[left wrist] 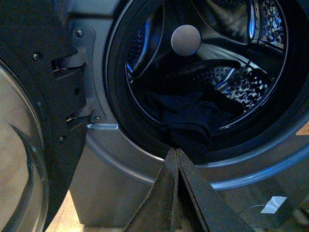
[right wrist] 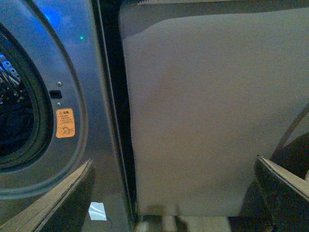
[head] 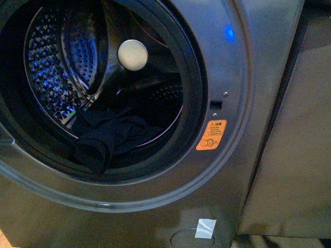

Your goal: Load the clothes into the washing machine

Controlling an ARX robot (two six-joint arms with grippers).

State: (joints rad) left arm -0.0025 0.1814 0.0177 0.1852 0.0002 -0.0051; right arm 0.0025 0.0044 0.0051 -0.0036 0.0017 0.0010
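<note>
The washing machine (head: 243,57) is dark grey, its round porthole open onto the shiny perforated drum (head: 51,77). Dark navy clothes (head: 111,137) lie in a heap at the drum's bottom, one fold hanging over the door seal. In the left wrist view the clothes (left wrist: 188,121) lie inside the drum, and my left gripper (left wrist: 175,151) is shut and empty just outside the porthole's lower rim. My right gripper (right wrist: 176,169) is open and empty, facing the flat panel beside the machine (right wrist: 72,87). Neither gripper shows in the front view.
The open glass door (left wrist: 24,159) hangs by its hinge (left wrist: 72,60). A plain grey-brown panel (right wrist: 212,111) stands right of the machine across a dark gap. An orange sticker (head: 211,135), a blue light (head: 228,33) and a white tape patch (head: 205,228) mark the machine's front.
</note>
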